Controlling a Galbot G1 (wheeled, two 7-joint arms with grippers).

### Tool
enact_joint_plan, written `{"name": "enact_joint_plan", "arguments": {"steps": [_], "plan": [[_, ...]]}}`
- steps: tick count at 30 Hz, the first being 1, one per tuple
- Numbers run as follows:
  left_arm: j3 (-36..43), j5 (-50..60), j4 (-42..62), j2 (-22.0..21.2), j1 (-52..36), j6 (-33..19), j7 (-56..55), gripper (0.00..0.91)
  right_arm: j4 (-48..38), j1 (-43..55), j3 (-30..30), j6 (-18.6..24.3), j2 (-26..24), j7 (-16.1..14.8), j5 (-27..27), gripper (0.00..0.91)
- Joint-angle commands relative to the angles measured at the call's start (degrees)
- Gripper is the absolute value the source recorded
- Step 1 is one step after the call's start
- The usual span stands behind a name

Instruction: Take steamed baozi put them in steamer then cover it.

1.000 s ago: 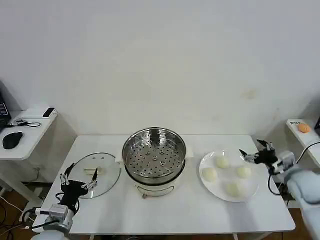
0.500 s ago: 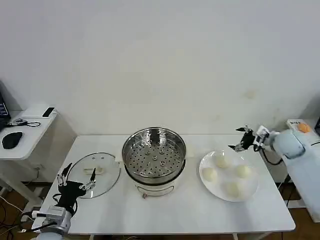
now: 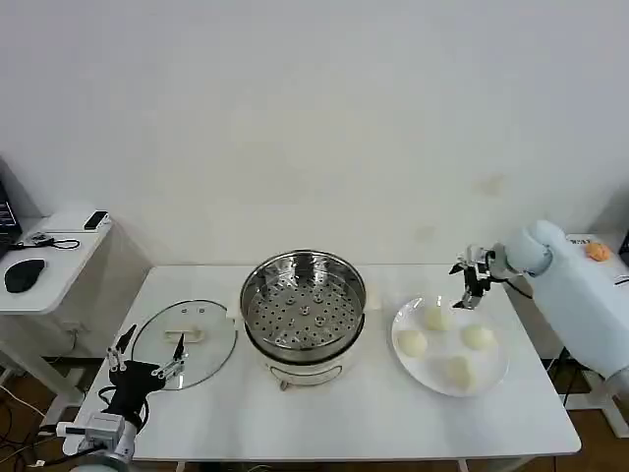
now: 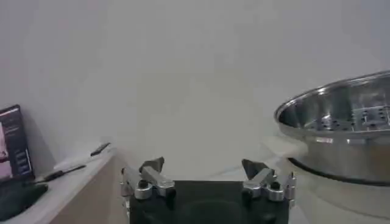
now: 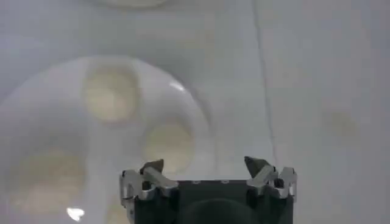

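Head view: four steamed baozi [image 3: 439, 341] on white plate [image 3: 491, 377], right of centre on worktop [image 3: 373, 413]. Steamer [image 3: 303, 313] at centre, uncovered, perforated tray bare. Glass lid [image 3: 187, 342] flat to its left. Right claw [image 3: 469, 284] spread, empty, above plate's far edge. Left claw [image 3: 145, 357] spread, empty, lower left, near lid.

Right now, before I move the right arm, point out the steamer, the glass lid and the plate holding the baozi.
steamer [image 3: 303, 307]: head view, on its perforated tray.
glass lid [image 3: 204, 346]: head view, on the glass near its handle.
plate [image 3: 439, 343]: head view, on bare white surface between the buns.
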Motion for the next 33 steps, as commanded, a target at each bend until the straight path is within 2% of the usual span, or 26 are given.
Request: {"name": "enact_joint_plan", "arguments": {"steps": [1, 9, 14, 33], "plan": [[-0.1, 0.0, -0.2, -0.2, 0.3, 0.0, 0.0, 0.907, -5.6, 0.8, -2.0, 2.8, 3.7, -1.1, -5.0, 0.907], [-0.3, 0.1, 0.3, -0.1, 0.8, -0.1, -0.1, 0.907, -7.0, -1.5, 0.6, 3.0, 6.2, -0.1, -7.1, 0.907], [-0.2, 0.1, 0.7, -0.2, 0.8, -0.2, -0.1, 0.907, -8.2, -2.4, 1.4, 3.2, 7.7, 2.4, -7.6, 0.907], [0.5, 0.1, 3.1, 0.2, 0.1, -0.6, 0.0, 0.907, -10.9, -3.3, 1.7, 3.3, 10.0, 4.4, -9.9, 0.907]]}}
